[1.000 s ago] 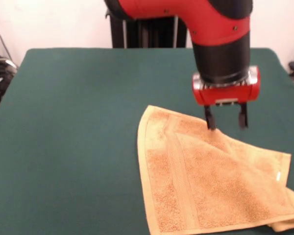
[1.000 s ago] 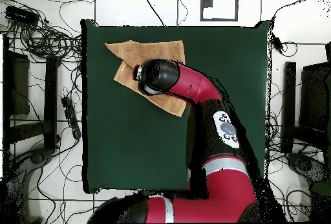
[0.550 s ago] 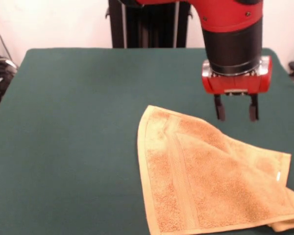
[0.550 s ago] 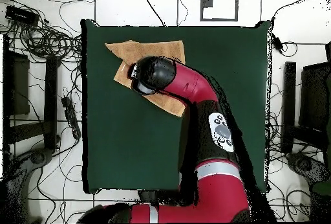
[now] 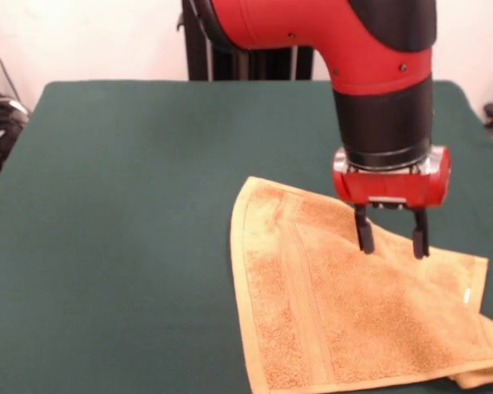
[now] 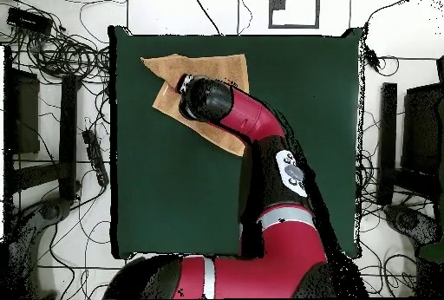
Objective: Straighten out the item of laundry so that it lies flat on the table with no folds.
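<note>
The item of laundry (image 5: 337,312) is an orange-tan terry towel lying at the front right of the green table (image 5: 123,205). It is folded over on a diagonal, with a tucked layer showing at its lower right corner and a small white tag near its right edge. My gripper (image 5: 392,239) hangs open just above the towel's upper right edge, both fingertips (image 5: 366,240) down close to the cloth and nothing between them. In the overhead view the towel (image 6: 221,68) sits near the table's top left corner, with the arm's wrist covering its middle.
Black stands rise behind the table's far edge (image 5: 246,57). Cables and gear (image 6: 61,45) lie on the floor beside the table. The towel's lower right corner reaches the picture's edge in the front view.
The gripper moved a little forward and came down slightly, now low over the towel's upper right edge. The towel has kept its shape.
</note>
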{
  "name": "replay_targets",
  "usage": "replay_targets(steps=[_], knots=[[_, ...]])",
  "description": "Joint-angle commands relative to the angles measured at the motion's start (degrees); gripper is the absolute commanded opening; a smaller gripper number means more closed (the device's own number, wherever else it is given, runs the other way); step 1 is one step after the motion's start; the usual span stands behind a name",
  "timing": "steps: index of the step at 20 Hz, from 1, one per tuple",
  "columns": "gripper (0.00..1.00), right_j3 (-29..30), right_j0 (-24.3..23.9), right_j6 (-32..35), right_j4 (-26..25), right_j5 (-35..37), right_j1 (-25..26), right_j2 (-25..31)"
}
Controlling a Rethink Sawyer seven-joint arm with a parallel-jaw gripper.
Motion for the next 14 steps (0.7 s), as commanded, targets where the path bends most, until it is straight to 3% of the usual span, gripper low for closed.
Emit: replay_targets(steps=[1,3,7,10,14], knots=[[1.00,-1.36,6.34,21.08,4.52,12.95,7.85,-0.14],[1.00,-4.35,8.14,24.02,4.47,18.38,9.57,-2.86],[1.00,-8.93,10.64,27.28,4.31,22.63,12.32,-6.43],[1.00,-13.75,11.73,28.96,4.46,22.43,16.45,-7.94],[1.00,-20.51,13.13,31.46,4.87,14.96,23.14,-10.75]])
